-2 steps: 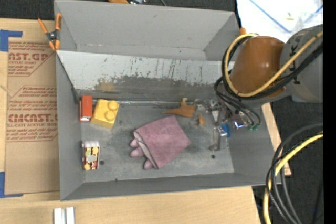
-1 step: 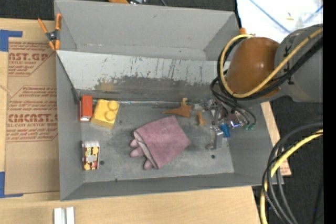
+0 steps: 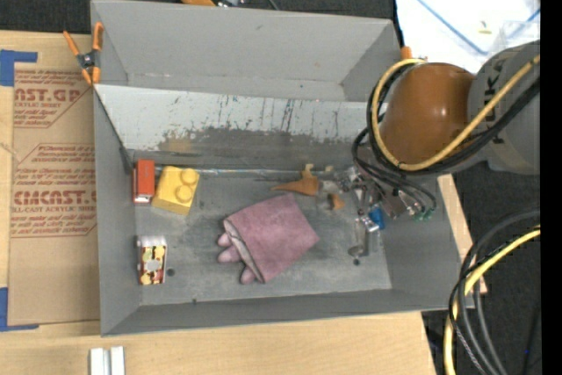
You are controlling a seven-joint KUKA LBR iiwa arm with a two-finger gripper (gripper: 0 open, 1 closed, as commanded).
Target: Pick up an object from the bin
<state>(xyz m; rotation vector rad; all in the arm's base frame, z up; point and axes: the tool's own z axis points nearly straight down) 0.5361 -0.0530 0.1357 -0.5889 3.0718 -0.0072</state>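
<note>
The hand (image 3: pixel 359 243) hangs low at the right end of the grey bin (image 3: pixel 237 48), just right of a crumpled pink glove (image 3: pixel 270 234) on the mid-floor. Whether the hand is apart or together cannot be told. A small orange piece (image 3: pixel 304 183) lies just beyond the glove, and a yellow brick (image 3: pixel 176 189) sits far left.

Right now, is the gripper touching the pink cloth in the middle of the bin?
Apart. The camera view shows a strip of bare grey bin floor between the gripper and the right edge of the pink cloth.
</note>
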